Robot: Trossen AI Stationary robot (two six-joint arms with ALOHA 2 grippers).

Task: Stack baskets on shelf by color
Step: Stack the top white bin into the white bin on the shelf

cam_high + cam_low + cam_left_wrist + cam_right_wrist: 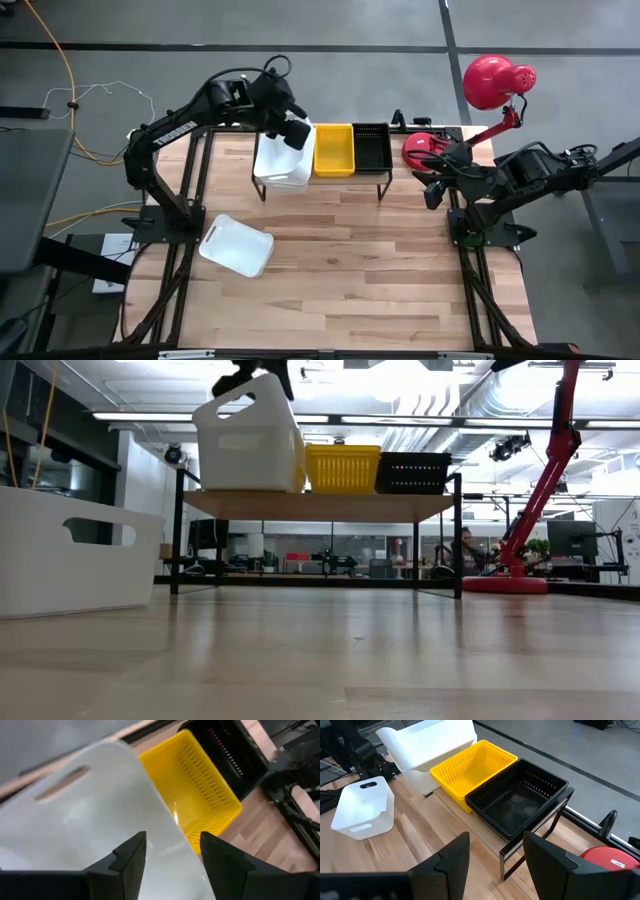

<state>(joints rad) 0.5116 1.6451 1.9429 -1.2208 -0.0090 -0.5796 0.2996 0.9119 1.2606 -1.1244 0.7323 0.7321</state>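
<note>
Baskets sat in a row on the shelf (322, 183): a white stack (282, 166) at the left end, a yellow basket (334, 150) in the middle and a black basket (372, 147) at the right end, each touching its neighbour. The low view showed that the top white basket (250, 422) was tilted, its left end raised above the one beneath, and that the shelf plank stood on thin black legs above the counter (320, 660). The right wrist view showed inside the black basket (520, 802): it looked empty, with a second black rim nested under it. The yellow basket (472, 770) looked empty too.

One more white basket (236, 245) lay on the counter near its left edge, well apart from the shelf, open side up and empty as the right wrist view showed it (361, 806).

The left gripper (292, 132) hung over the white stack at its yellow-side edge. In the left wrist view its fingers (127, 857) stood apart, one on each side of the white basket's wall (90, 815), though contact could not be told.

The right gripper (432, 188) waited beside the shelf's right end, above the counter, its fingers (451, 857) apart and holding nothing. A red lamp (495, 85) stood behind it.
</note>
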